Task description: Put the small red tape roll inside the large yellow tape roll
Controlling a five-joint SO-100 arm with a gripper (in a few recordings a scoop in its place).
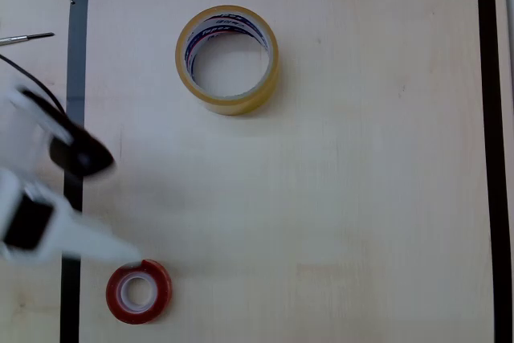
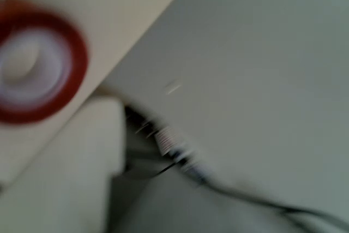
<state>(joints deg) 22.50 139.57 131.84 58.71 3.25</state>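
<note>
**White gripper tip towards the red roll, yellow roll well apart**

In the overhead view the white two-finger gripper (image 1: pixel 120 251) enters from the left edge, blurred, with its pointed tip reaching towards the upper left rim of the small red tape roll (image 1: pixel 138 291), a flat ring of glossy red tape with a white core. The tip is not touching the rim; the blur does not allow its height over it to be settled. Only one pale finger can be made out, so how far the jaws stand apart cannot be told, and nothing is seen lifted in them. A dark, rounded part of the arm (image 1: pixel 79 154) lies further up along the left side.

The red roll lies flat on the light wooden table (image 1: pixel 361 158), near the lower left corner of the rectangle marked out by black tape strips (image 1: pixel 77 78). In the wrist view the same roll (image 2: pixel 38 61) appears at the upper left, strongly blurred, lying on the pale table surface beside a broad white face of the gripper (image 2: pixel 256 69).

The large yellow tape roll (image 1: pixel 228 60), a tall ring of translucent yellowish-tan tape with blue and red lettering on its white inner core, stands flat on the table in the upper part of the rectangle, well apart from the red roll and the gripper. Its centre shows bare table.

A thin metal tool (image 1: pixel 24 38) lies outside the black border at the upper left.
</note>
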